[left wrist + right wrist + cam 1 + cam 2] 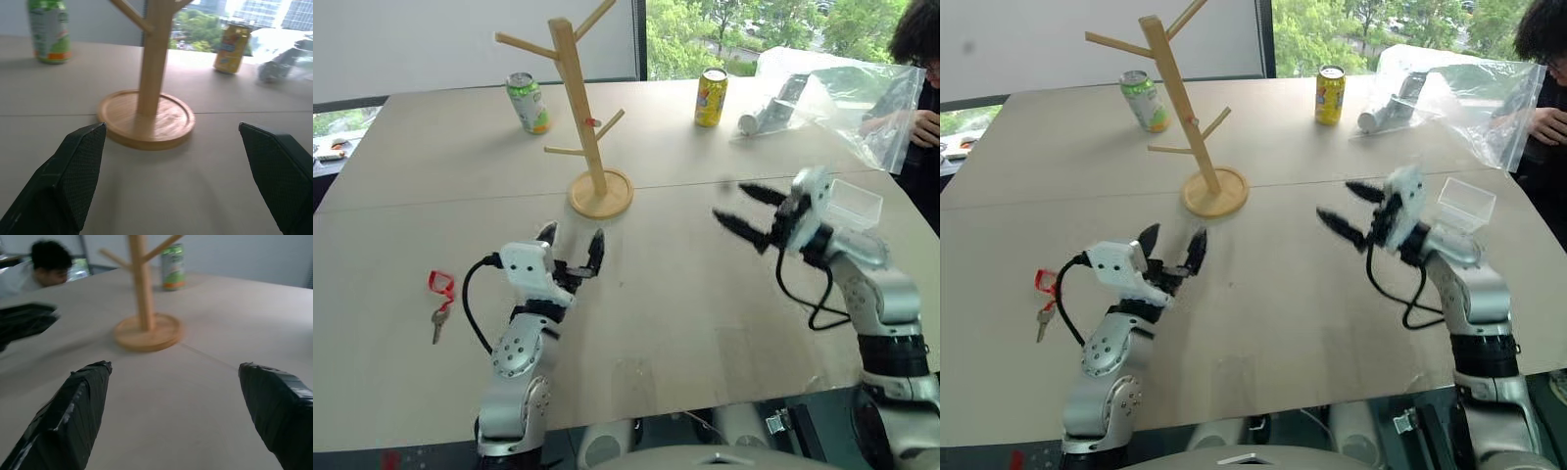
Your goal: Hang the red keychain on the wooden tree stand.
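green can (528, 101), yellow can (711, 97), clear plastic bag (847, 103), person (921, 59)

The right gripper (173, 413) holds its two black, tape-wrapped fingers (73, 416) spread wide above a pale wooden tabletop (205, 382). Ahead between them stands the wooden tree stand (145, 316), its pole rising from a round disc base, angled pegs branching near the top. A green soda can (172, 266) sits beyond it. A dark-haired person (46, 264) leans at the table's far edge.

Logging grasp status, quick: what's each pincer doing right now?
Left pincer: open, holding nothing.
Right pincer: open, holding nothing.
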Tool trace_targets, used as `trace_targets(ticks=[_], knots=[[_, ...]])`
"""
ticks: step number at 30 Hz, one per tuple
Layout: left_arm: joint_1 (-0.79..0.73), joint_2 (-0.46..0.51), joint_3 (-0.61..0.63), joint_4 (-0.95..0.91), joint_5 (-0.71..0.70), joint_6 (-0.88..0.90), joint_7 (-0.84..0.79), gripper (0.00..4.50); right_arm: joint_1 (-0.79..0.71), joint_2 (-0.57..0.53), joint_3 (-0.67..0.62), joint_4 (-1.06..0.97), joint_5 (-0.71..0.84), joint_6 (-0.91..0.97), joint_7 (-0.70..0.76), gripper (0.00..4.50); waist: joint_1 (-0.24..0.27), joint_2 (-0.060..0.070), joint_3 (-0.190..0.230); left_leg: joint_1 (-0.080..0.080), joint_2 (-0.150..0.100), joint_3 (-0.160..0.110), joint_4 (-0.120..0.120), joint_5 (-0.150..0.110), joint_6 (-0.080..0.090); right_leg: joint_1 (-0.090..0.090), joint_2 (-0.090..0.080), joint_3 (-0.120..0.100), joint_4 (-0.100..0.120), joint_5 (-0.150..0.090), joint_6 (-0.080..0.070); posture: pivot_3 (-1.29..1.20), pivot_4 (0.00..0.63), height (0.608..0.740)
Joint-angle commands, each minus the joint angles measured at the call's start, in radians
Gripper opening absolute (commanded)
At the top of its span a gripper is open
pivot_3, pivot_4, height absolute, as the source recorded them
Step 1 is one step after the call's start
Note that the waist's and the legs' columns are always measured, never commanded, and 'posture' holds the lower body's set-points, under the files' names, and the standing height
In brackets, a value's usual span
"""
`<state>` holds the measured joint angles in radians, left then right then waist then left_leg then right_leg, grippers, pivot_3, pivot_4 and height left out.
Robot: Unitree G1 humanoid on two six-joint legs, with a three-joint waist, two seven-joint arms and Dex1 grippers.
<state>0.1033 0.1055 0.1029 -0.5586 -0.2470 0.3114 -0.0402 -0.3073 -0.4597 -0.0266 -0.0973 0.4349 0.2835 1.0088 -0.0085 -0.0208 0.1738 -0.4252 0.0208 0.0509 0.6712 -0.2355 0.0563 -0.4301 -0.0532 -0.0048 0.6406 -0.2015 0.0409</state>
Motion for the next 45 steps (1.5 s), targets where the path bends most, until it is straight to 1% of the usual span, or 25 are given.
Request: trace_targets(ticks=[1, 4, 9, 13, 18, 23, 26, 29, 35, 45], knots=[[-0.012, -0.014, 0.024, -0.152, 0.032, 0.12, 0.101, 4.5, 0.029, -0.034, 0.04, 0.036, 0.003, -0.137, 0.171, 4.44, -0.002, 0.0, 0.0, 0.001, 0.0, 0.0, 0.0, 0.0, 0.0, 0.0, 0.001, 0.0, 0.0, 0.0, 0.0, 0.0, 0.15, 0.74], [0.023, -0.034, 0.077, -0.228, 0.044, 0.226, 0.173, 4.5, 0.054, -0.066, 0.097, 0.109, -0.026, -0.258, 0.311, 4.44, -0.004, 0.0, 0.0, 0.002, 0.0, 0.0, -0.001, 0.0, 0.0, 0.001, 0.001, 0.001, 0.001, 0.0, 0.0, 0.0, 0.15, 0.74], [0.048, -0.031, 0.173, -0.293, 0.025, 0.344, 0.206, 4.5, 0.04, -0.064, 0.121, 0.178, -0.032, -0.339, 0.379, 4.44, -0.002, 0.0, 0.0, 0.003, 0.001, -0.001, -0.002, 0.0, 0.0, 0.001, 0.003, 0.001, 0.001, 0.0, -0.001, 0.0, 0.15, 0.74], [0.147, 0.039, 0.34, -0.3, -0.045, 0.4, 0.116, 4.5, 0.019, -0.044, 0.139, 0.271, -0.044, -0.412, 0.419, 4.44, -0.002, -0.001, 0.0, 0.004, 0.001, 0.0, -0.001, 0.0, -0.001, 0.002, 0.002, 0.001, 0.001, -0.002, -0.004, 0.0, 0.15, 0.74], [0.224, 0.085, 0.451, -0.261, -0.08, 0.398, 0.058, 4.5, 0.0, -0.021, 0.147, 0.347, -0.061, -0.491, 0.439, 4.44, 0.001, -0.001, 0.0, 0.005, 0.001, 0.0, -0.001, 0.0, -0.001, 0.003, 0.001, 0.001, 0.001, -0.003, -0.005, 0.0, 0.15, 0.74], [0.265, 0.097, 0.499, -0.21, -0.083, 0.391, 0.03, 4.5, -0.014, 0.008, 0.154, 0.392, -0.081, -0.549, 0.433, 4.44, 0.002, -0.001, 0.0, 0.009, 0.0, 0.0, -0.002, 0.0, -0.001, 0.007, 0.0, 0.001, 0.0, -0.003, -0.005, 0.0, 0.15, 0.74], [0.252, 0.1, 0.533, -0.168, -0.093, 0.403, 0.035, 4.5, -0.02, 0.021, 0.158, 0.401, -0.085, -0.561, 0.419, 4.44, 0.001, -0.002, 0.0, 0.009, 0.0, -0.001, -0.002, 0.0, -0.001, 0.007, -0.001, 0.0, 0.0, -0.003, -0.006, 0.0, 0.15, 0.74], [0.206, 0.094, 0.553, -0.125, -0.097, 0.422, 0.07, 4.5, -0.021, 0.028, 0.162, 0.403, -0.091, -0.564, 0.409, 4.44, 0.003, -0.002, 0.0, 0.009, 0.0, -0.001, -0.002, 0.0, -0.001, 0.007, -0.001, 0.0, 0.0, -0.003, -0.006, 0.0, 0.15, 0.74], [0.078, 0.077, 0.504, -0.074, -0.062, 0.462, 0.155, 4.5, -0.021, 0.035, 0.157, 0.401, -0.1, -0.566, 0.38, 4.44, 0.005, -0.004, -0.001, 0.009, 0.0, -0.001, -0.002, 0.0, -0.001, 0.008, -0.002, -0.001, 0.0, -0.003, -0.006, 0.0, 0.15, 0.74], [-0.002, 0.012, 0.5, -0.043, -0.062, 0.558, 0.237, 4.5, -0.004, 0.017, 0.144, 0.36, -0.096, -0.546, 0.337, 4.44, 0.004, -0.004, -0.001, 0.01, 0.0, -0.001, -0.002, 0.0, -0.001, 0.008, -0.002, 0.0, 0.0, -0.003, -0.006, 0.0, 0.15, 0.74]])
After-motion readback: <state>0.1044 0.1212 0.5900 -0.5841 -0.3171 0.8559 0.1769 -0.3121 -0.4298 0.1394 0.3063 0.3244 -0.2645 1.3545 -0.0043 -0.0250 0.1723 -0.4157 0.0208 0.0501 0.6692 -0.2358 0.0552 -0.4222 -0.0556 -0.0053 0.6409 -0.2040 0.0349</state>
